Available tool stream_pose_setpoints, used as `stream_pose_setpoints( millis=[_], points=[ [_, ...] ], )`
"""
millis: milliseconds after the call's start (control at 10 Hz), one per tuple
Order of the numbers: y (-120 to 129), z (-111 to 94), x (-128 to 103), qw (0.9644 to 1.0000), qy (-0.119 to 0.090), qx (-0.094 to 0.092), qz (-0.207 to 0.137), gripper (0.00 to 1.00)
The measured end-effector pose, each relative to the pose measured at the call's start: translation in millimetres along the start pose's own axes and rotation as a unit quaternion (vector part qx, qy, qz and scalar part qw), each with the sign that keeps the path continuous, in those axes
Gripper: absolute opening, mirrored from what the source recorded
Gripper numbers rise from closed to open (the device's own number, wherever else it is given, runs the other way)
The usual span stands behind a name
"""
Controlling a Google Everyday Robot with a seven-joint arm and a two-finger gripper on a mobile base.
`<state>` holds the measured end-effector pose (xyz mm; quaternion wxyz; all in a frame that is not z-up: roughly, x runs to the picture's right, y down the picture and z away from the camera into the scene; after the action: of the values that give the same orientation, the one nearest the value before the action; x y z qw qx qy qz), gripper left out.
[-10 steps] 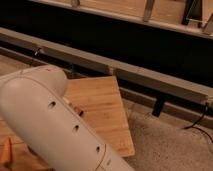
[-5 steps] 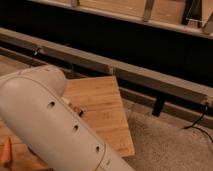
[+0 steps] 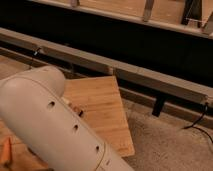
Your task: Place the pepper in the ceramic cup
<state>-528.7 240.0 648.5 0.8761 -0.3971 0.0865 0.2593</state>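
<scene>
As the arm [image 3: 50,125] looms, its hand is hidden.

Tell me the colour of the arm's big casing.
The arm casing is cream-white, seen in the camera view; the gripper is out of sight.

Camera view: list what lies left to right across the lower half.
Pepper → robot arm → wooden tabletop → speckled floor → black cable. The gripper is out of view.
</scene>
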Motion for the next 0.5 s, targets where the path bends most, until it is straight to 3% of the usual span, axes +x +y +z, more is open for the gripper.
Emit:
stream_pose_setpoints(
  millis=[500],
  points=[
    [5,29,10,0.9997,0.02,-0.006,0.009,0.65]
  ],
)
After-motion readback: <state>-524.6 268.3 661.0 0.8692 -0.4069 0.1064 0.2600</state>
